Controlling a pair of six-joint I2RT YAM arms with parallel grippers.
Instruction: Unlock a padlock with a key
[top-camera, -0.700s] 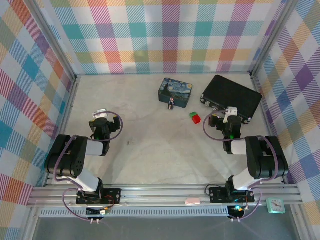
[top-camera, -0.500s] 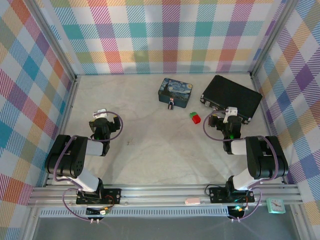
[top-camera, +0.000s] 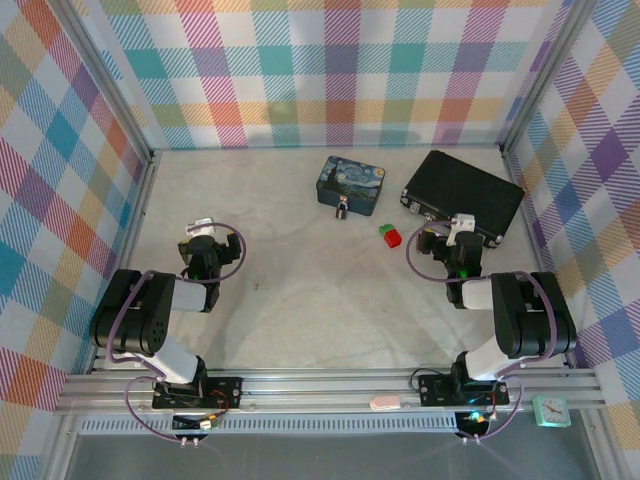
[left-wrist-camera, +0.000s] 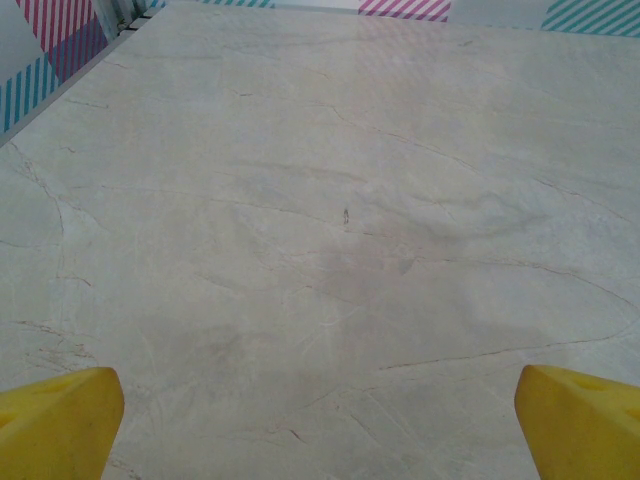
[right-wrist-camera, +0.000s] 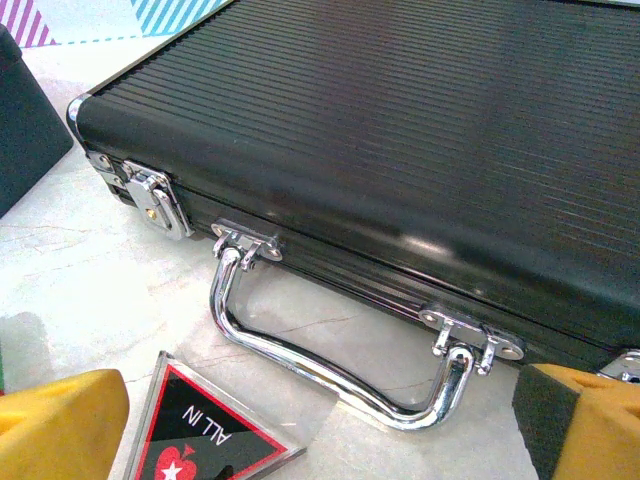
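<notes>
Left arm (top-camera: 135, 325), right arm (top-camera: 525, 325): folded back at the elbows.
Left hand (left-wrist-camera: 320, 425), right hand (right-wrist-camera: 320, 425): fingers spread wide apart.

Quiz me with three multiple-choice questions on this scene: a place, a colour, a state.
1. The padlock lies: A) at the painted tin's near edge B) in the far left corner C) in the near right corner.
2. The small block is: A) blue B) red and green C) yellow.
3. The black case is: A) wide open B) lid missing C) closed.
Answers: 1 A, it sits at the tin's front edge; 2 B, both colours show; 3 C, shut flat, latch down.
</notes>
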